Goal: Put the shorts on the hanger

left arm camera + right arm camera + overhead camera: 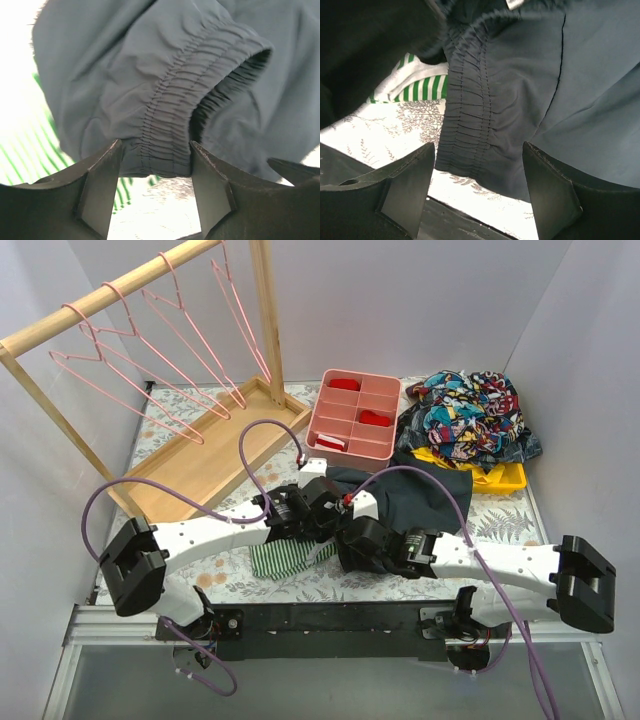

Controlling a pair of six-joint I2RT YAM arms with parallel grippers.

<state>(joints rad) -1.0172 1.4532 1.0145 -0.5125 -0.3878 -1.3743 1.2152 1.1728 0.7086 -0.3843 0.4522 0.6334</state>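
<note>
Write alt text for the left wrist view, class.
The gathered elastic waistband of the dark shorts sits between the two black fingers of the left gripper, filling most of the view. A green-and-white striped garment shows behind at left.

Green-and-white striped shorts [283, 558] lie on the fern-patterned table [500, 525]. A pink compartment tray [355, 415] holds red items; right of it, a multicoloured patterned garment [470, 420] rests on a yellow tray [500, 476]. A wooden rack [200, 380] stands at left.
</note>
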